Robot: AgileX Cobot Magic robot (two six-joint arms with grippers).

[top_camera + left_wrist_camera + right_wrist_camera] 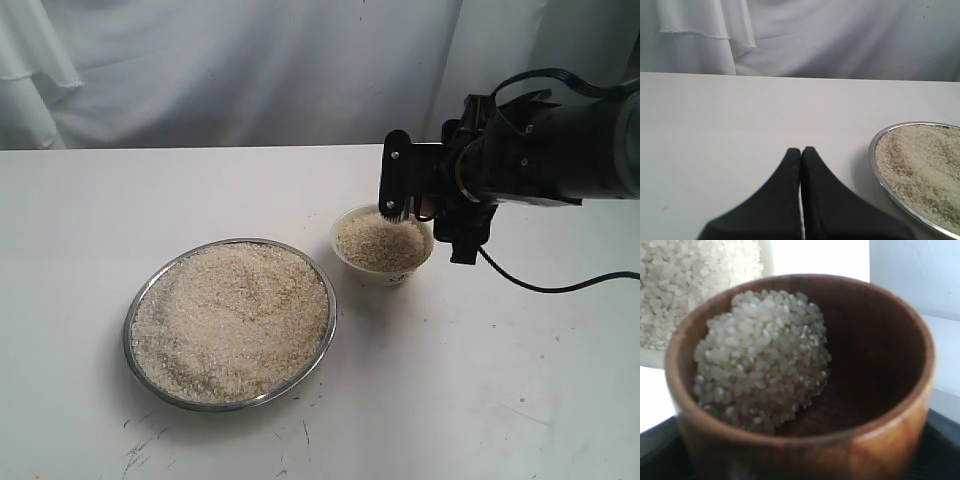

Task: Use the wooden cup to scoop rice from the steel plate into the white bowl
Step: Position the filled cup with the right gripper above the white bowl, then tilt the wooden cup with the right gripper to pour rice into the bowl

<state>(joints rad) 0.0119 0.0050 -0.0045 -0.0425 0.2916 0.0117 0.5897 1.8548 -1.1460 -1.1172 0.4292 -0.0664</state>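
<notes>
Both claws are accounted for: the right claw [428, 212] is spread wide around the wooden cup [875, 365], which is held tilted just over the rim of the white bowl [385, 272], while the left claw [801, 151] is pressed shut on nothing, high over the surface [500, 380] near the steel plate [127, 335]. In the exterior view the cup is largely hidden behind the right claw. A clump of rice [760, 360] is seen banked against one wall of the cup. The bowl is already heaped close to its rim, so a spill is judged the main risk: if the cup is tipped fast or off the bowl's middle, grains can be sent over the edge onto the surface. The bowl may also be nudged, since one dark finger [393, 185] hangs just beside its rim. The glossy wood could be let slip in so wide a grip. By count, one steel plate, one white bowl, one wooden cup and two claws are seen, and rice is found in three lots: on the plate, in the bowl, in the cup.
</notes>
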